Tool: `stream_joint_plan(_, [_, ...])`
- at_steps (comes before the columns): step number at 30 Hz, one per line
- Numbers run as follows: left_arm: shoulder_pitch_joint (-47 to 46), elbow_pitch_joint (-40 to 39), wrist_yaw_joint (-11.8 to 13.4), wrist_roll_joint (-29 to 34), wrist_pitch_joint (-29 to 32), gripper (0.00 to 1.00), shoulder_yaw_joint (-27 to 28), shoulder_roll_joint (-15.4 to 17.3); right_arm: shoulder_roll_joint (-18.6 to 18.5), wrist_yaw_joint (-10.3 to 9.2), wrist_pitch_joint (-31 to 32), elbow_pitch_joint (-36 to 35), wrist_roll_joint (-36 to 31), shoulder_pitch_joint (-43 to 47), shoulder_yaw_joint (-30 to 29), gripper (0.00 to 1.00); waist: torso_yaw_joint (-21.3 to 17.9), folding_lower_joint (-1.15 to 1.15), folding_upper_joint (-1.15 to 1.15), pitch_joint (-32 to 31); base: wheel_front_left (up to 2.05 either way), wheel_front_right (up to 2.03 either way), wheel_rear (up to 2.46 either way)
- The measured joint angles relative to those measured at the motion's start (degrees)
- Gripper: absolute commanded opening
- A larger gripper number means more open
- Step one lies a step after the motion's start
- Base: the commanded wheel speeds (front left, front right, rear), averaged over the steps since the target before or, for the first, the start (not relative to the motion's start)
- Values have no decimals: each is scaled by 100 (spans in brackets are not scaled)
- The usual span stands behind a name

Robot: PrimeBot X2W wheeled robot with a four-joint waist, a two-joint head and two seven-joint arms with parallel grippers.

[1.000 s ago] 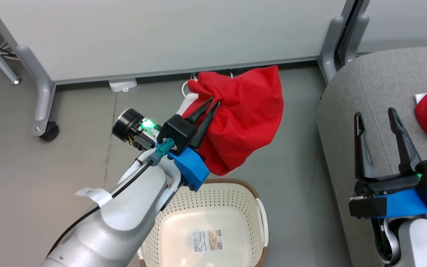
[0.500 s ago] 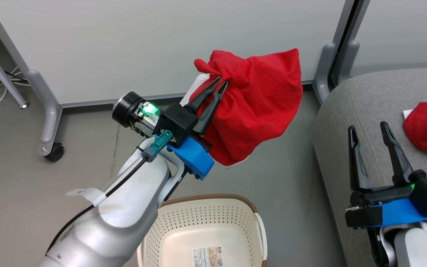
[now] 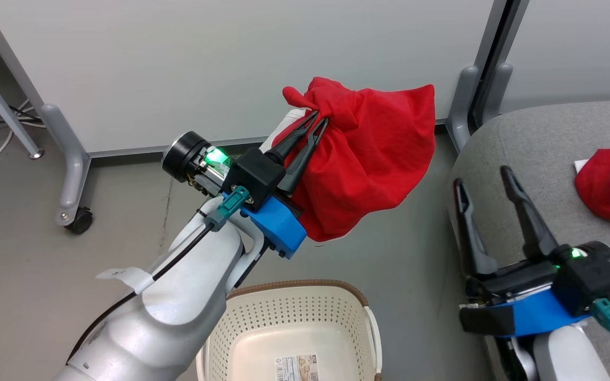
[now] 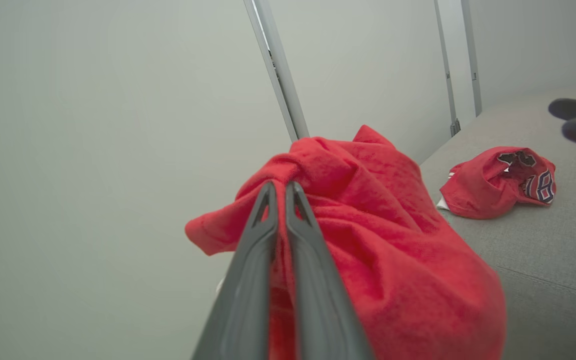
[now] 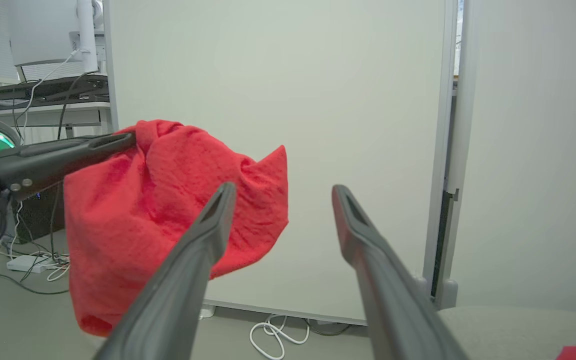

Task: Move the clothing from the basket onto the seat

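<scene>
My left gripper (image 3: pixel 319 117) is shut on a bunched red garment (image 3: pixel 368 159) that hangs in the air above the floor, between the basket and the seat. The same garment (image 4: pixel 393 260) drapes around my closed fingers (image 4: pixel 248 280) in the left wrist view. The cream basket (image 3: pixel 294 338) sits below at the frame's bottom, empty but for its paper label (image 3: pixel 297 368). A second red garment, the numbered jersey (image 3: pixel 609 185) (image 4: pixel 498 182), lies on the grey seat (image 3: pixel 538 143). My right gripper (image 3: pixel 482 177) stands open at the seat's near edge, nothing between its fingers (image 5: pixel 203 250).
A white partition panel (image 3: pixel 231 63) on grey castor legs (image 3: pixel 69 174) stands behind the hanging garment. Another grey panel post (image 3: pixel 469 100) rises beside the seat's corner. Cables (image 5: pixel 273 340) lie on the floor under the panel. A desk with equipment (image 5: pixel 43 90) is beyond.
The left gripper has lifted the red garment up from over the basket. The right gripper has shifted left. The head camera has tilted upward.
</scene>
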Motion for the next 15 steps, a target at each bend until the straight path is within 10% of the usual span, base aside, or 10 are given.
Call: stream_joint_plan(15, [-63, 56, -86, 69, 0, 0, -58, -159, -158, 1, 1, 697, -120, -692, 1562, 100, 131, 0, 0, 33, 0, 0, 0])
